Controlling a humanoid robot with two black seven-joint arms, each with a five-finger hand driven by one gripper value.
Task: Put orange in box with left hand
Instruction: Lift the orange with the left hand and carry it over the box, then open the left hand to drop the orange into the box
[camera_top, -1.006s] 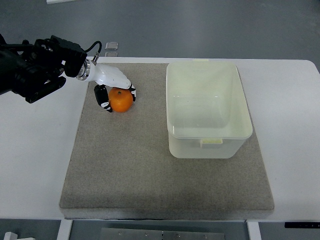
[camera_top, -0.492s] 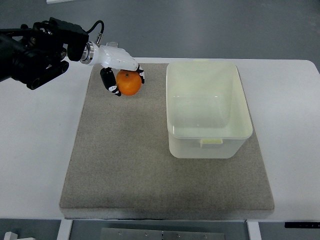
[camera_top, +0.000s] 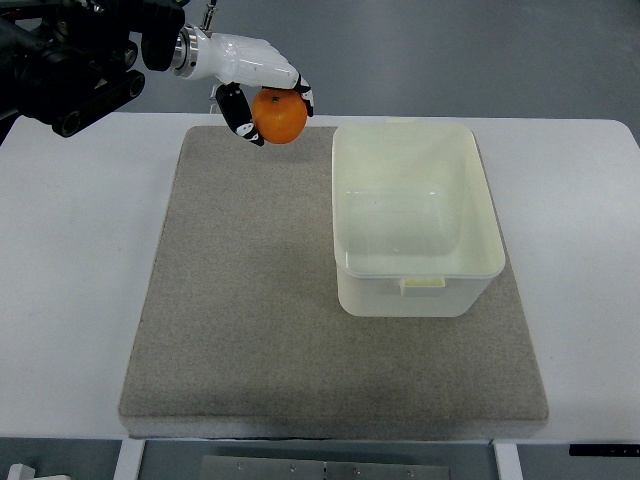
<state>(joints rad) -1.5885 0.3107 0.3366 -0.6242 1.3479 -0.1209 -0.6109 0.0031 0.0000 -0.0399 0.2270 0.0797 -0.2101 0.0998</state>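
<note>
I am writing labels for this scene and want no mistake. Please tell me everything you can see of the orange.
The orange is round, bright orange, with a smooth, slightly glossy skin and a small dark stem spot on top. It looks whole. The left hand grasps it from above, with fingers curled around its sides. It appears lifted, at the far edge of the grey mat, just left of the far left corner of the translucent box, not yet over its opening. Only the hand touches it.

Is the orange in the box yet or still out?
Out. The orange sits gripped in the left robot hand, left of the box, which looks empty.
</note>
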